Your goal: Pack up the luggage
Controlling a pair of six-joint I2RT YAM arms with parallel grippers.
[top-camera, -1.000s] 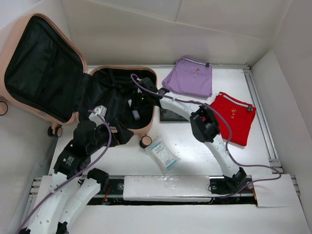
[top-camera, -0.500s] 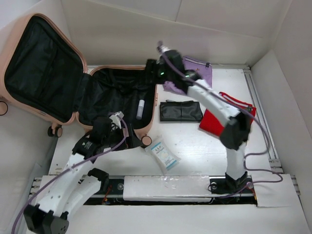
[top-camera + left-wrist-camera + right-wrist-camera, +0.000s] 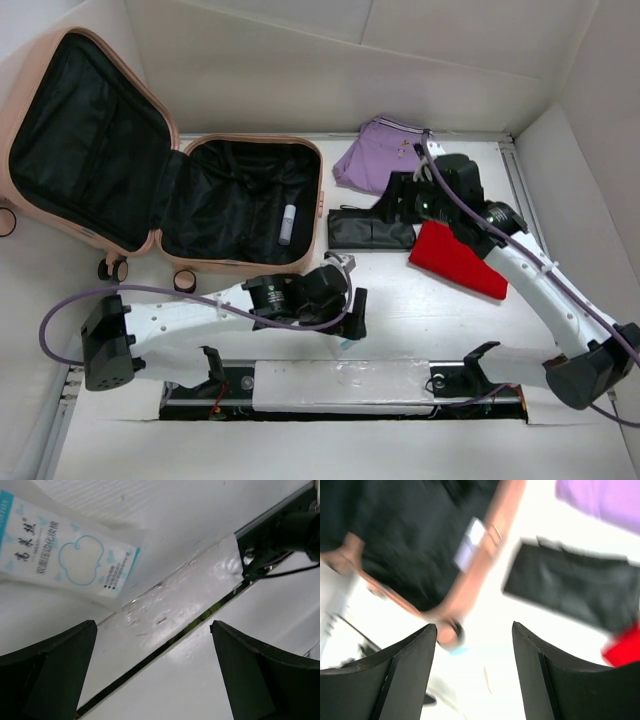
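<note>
The peach-pink luggage (image 3: 316, 200) lies open at the left, its lid (image 3: 150, 95) propped up and its lining black. A small white tube (image 3: 288, 224) rests in the base. My left gripper (image 3: 355, 312) hovers low over the front of the table, open and empty (image 3: 152, 630). Just beyond its fingertips lies a white packet (image 3: 70, 562) with a blue cloud print. My right gripper (image 3: 398, 203) hangs open above the flat black pouch (image 3: 368, 229). Its blurred wrist view shows the gripper (image 3: 474, 627) empty, with the pouch (image 3: 570, 587) and luggage rim (image 3: 487, 560) below.
A folded purple garment (image 3: 380, 155) lies at the back. A red garment (image 3: 462, 260) lies right of the pouch, partly under my right arm. A metal rail with shiny tape (image 3: 190, 592) runs along the table's near edge. White walls enclose the table.
My right arm drew back out of the luggage to over the pouch, leaving the tube inside. My left arm swung from the luggage's front edge to the packet.
</note>
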